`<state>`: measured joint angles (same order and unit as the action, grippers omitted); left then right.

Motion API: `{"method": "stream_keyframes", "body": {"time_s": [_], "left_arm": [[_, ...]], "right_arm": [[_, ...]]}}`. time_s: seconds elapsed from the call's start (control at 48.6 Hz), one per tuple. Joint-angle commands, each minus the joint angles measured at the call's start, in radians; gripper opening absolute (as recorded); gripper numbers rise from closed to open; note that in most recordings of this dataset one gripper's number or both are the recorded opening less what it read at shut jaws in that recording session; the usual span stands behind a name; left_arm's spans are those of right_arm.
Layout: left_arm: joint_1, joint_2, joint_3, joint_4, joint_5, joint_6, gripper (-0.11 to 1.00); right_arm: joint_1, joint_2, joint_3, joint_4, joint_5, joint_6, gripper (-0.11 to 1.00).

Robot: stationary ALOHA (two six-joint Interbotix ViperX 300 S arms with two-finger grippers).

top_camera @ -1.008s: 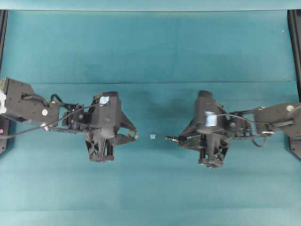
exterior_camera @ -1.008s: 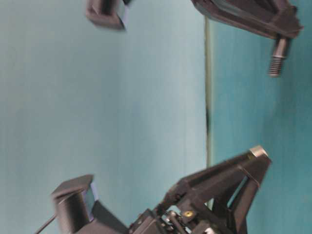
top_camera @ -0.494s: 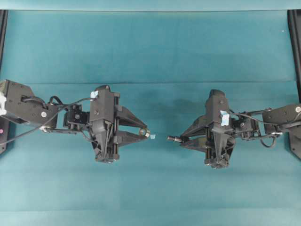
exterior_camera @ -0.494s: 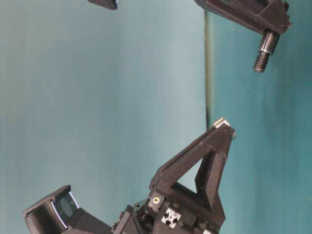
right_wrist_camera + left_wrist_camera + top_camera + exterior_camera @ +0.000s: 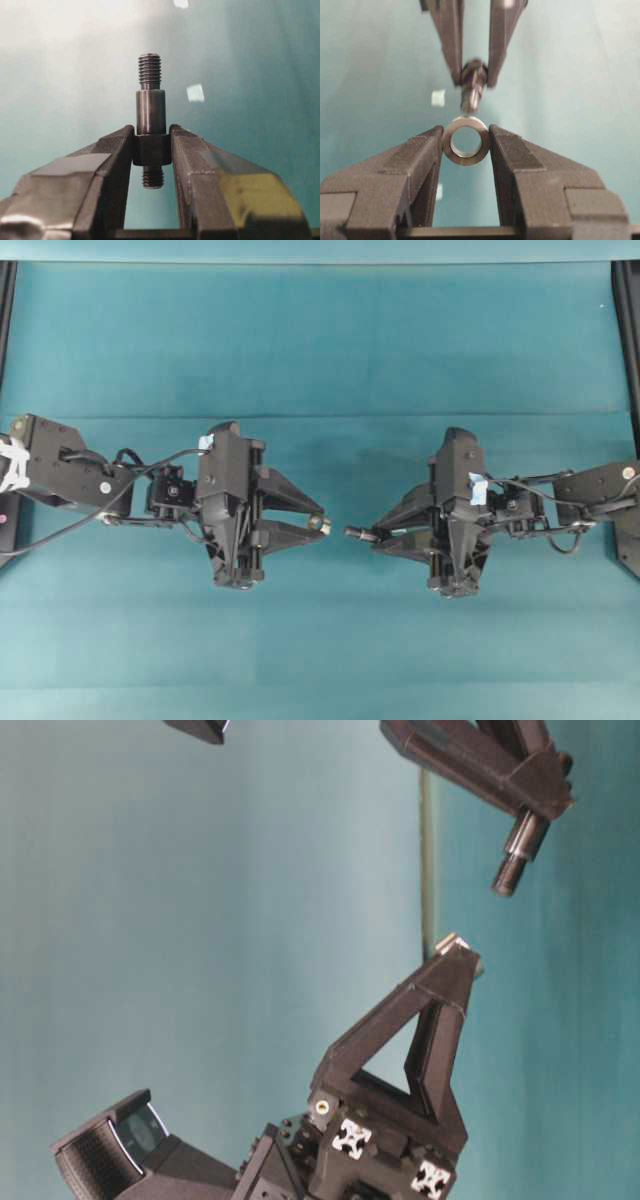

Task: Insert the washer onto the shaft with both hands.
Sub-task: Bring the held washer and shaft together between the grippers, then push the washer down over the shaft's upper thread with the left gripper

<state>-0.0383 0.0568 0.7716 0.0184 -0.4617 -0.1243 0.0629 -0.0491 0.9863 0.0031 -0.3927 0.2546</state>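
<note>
Left gripper (image 5: pixel 318 525): overhead, its fingertips are clamped on the washer (image 5: pixel 324 525), a pale speck at the very tip, pointing toward the other arm.
Right gripper (image 5: pixel 383 534): overhead, closed tight on the shaft (image 5: pixel 358 533), whose free end sticks out past the tips toward the washer — near, not touching.
Overhead risk: the two tips look roughly level across the gap, but this view cannot show height, so a straight push could run the shaft past the ring.
Table-level, shaft (image 5: pixel 518 852): it juts from the right gripper (image 5: pixel 548 795) at a slant, aimed down toward the washer (image 5: pixel 452 942) pinched on the left gripper's (image 5: pixel 458 955) tip.
Table-level risk: shaft and hole do not look in line here, so the end may strike the ring's face and lever it out of the pinch.
Left wrist, washer (image 5: pixel 466 140): held by its rim between the pads (image 5: pixel 434 150), its hole open toward the shaft (image 5: pixel 472 91), which sits just beyond it.
Left wrist risk: the grip is only on two rim points (little purchase) — a nudge could spin or drop it.
Right wrist, shaft (image 5: pixel 150 111): clamped at its thick collar, threaded end forward; a tape scrap (image 5: pixel 195 92) lies on the table beyond.
Right wrist risk: the threads may snag the hole's edge.
</note>
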Motion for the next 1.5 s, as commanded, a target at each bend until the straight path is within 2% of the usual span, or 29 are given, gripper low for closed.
{"method": "stream_keyframes", "body": {"time_s": [0.0, 0.452, 1.481], "left_arm": [[-0.008, 0.002, -0.020, 0.003, -0.012, -0.002, 0.35], [-0.017, 0.038, -0.049, 0.003, -0.012, -0.002, 0.35], [-0.018, 0.101, -0.110, 0.003, -0.006, 0.000, 0.35]], "right_arm": [[0.005, 0.002, -0.023, 0.003, -0.020, 0.006, 0.00], [0.005, 0.028, -0.057, 0.002, -0.072, 0.005, 0.00], [0.005, 0.037, -0.074, 0.002, -0.072, 0.000, 0.00]]}}
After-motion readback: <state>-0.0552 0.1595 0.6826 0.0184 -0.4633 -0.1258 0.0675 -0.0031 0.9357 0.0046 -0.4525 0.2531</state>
